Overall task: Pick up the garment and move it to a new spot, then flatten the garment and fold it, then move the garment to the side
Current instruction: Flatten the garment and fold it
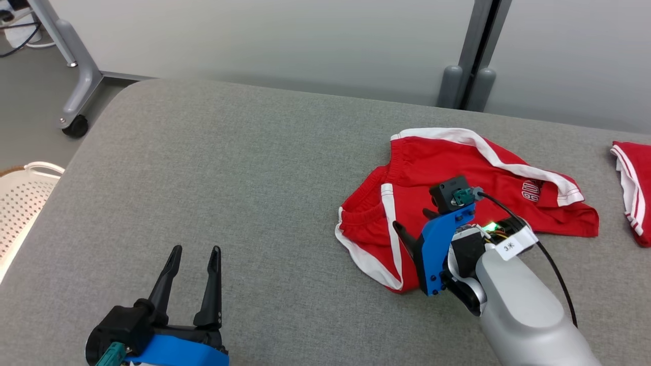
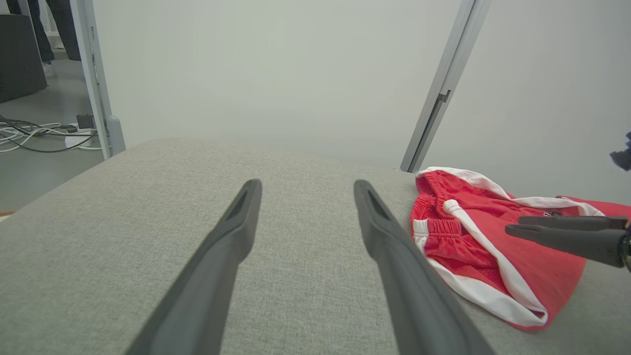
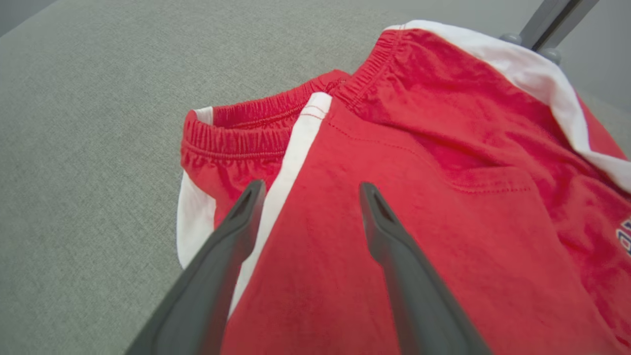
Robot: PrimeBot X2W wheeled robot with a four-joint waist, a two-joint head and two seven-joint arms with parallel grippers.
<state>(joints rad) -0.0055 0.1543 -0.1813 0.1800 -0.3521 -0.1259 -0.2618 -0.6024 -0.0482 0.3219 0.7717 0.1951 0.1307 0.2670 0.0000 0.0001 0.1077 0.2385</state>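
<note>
The garment (image 1: pixel 457 168) is a pair of red shorts with white stripes, lying crumpled on the right half of the grey table (image 1: pixel 229 152). My right gripper (image 1: pixel 412 223) hovers over its near-left part, close to the elastic waistband. In the right wrist view the right gripper (image 3: pixel 311 190) is open above the red cloth (image 3: pixel 443 123), with nothing between its fingers. My left gripper (image 1: pixel 196 251) rests open and empty at the lower left, well away from the shorts. In the left wrist view the left gripper (image 2: pixel 306 187) points across bare table, with the garment (image 2: pixel 473 236) and a right gripper finger (image 2: pixel 567 231) off to the right.
Another red and white cloth (image 1: pixel 633 188) lies at the table's right edge. A white perforated basket (image 1: pixel 25 198) stands beside the table on the left. A wheeled stand leg (image 1: pixel 76 76) and a grey post (image 1: pixel 473 51) stand behind the table.
</note>
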